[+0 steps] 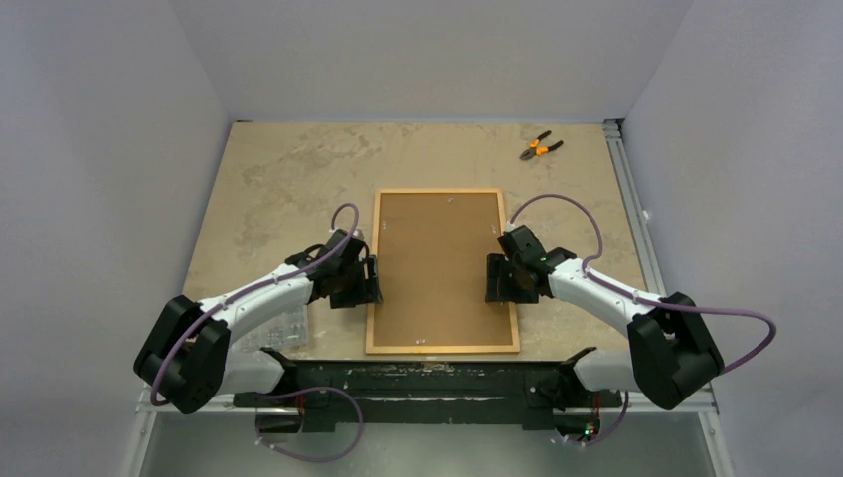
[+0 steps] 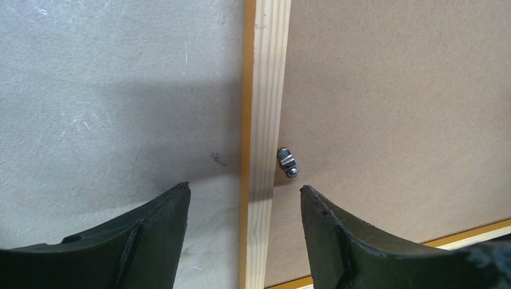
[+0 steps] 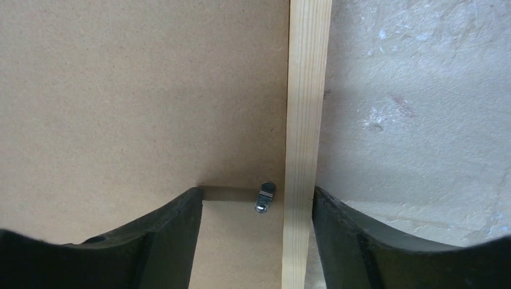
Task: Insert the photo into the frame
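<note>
The frame (image 1: 444,195) lay face down on the middle of the surface (image 1: 278,179), its brown backing board (image 1: 442,268) sitting in it unclipped; no photo showed. The left hand (image 2: 244,189) and right hand (image 3: 256,191), both released, straddled its side rails. An uneven pinch could skew the frame or snag a metal clip (image 2: 287,162).

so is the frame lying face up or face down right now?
Face down. The frame shows its pale bare-wood reverse upward, with the brown backing board sitting inside it and a metal clip at the rail.
</note>
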You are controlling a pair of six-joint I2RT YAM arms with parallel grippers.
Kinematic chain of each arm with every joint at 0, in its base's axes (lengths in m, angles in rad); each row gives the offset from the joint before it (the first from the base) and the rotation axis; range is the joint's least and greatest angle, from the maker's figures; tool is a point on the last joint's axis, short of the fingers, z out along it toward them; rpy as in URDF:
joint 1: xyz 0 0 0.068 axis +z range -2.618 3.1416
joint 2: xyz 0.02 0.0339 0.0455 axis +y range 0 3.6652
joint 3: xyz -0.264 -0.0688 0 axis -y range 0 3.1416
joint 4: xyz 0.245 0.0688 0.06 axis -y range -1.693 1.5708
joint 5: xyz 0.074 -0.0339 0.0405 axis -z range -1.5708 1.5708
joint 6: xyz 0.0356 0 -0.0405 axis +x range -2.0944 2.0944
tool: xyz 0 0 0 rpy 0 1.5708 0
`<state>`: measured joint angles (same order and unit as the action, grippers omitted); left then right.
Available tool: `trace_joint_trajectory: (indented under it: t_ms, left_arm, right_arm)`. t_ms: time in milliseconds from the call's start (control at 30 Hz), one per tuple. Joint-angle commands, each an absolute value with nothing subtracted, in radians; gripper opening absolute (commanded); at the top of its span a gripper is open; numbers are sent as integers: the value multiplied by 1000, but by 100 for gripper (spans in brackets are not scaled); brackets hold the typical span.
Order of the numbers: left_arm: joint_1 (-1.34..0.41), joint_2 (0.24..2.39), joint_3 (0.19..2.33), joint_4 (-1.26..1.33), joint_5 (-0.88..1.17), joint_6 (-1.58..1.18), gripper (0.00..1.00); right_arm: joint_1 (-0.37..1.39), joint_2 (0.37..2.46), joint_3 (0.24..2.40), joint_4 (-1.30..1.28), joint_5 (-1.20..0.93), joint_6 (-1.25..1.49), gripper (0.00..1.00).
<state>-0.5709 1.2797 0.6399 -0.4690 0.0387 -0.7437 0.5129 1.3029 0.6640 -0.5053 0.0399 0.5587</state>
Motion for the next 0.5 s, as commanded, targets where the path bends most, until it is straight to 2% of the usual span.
trace_joint_trajectory:
  t_ms: [0, 100, 333, 400, 467]
  left_arm:
    - [-590, 1295, 652, -446, 14, -765, 65]
    - [-596, 1301, 658, -442, 15, -765, 64]
    - [-600, 1304, 657, -436, 16, -764, 64]
    - [-600, 1303, 655, -434, 14, -762, 63]
    - [-600, 1303, 659, -438, 8, -757, 64]
  right_arm:
    - [545, 1310, 677, -535, 137, 615, 57]
    - [556, 1320, 689, -548, 172, 631, 46]
    - [563, 1353, 721, -572, 217, 643, 6]
    - [564, 1353, 723, -574, 219, 641, 0]
    - [566, 1351, 722, -574, 216, 638, 0]
